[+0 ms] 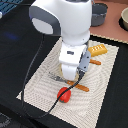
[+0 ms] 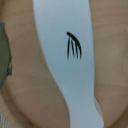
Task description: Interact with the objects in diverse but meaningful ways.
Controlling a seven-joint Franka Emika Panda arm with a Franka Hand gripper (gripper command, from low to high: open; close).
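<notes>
The wrist view is filled by a white fish-like piece (image 2: 62, 55) with dark gill lines, lying on a round wooden plate (image 2: 107, 75). No fingers show in that view. In the exterior view my gripper (image 1: 74, 79) hangs low over the woven mat, and the arm's body hides its fingers and whatever lies beneath them. A red tomato (image 1: 63, 94) sits on the mat just in front of the gripper. A yellow ridged bread loaf (image 1: 98, 49) lies at the mat's far side, toward the exterior view's right. The sausage stick is out of view.
A fork (image 1: 56, 77) and orange-handled utensils (image 1: 81, 88) (image 1: 95, 62) lie on the pale mat (image 1: 102, 82) beside the gripper. A grey pot (image 1: 100, 14) and another bowl (image 1: 124, 19) stand at the back. A dull green object (image 2: 4, 55) shows beside the plate. A black cable (image 1: 31, 75) trails across the dark tabletop.
</notes>
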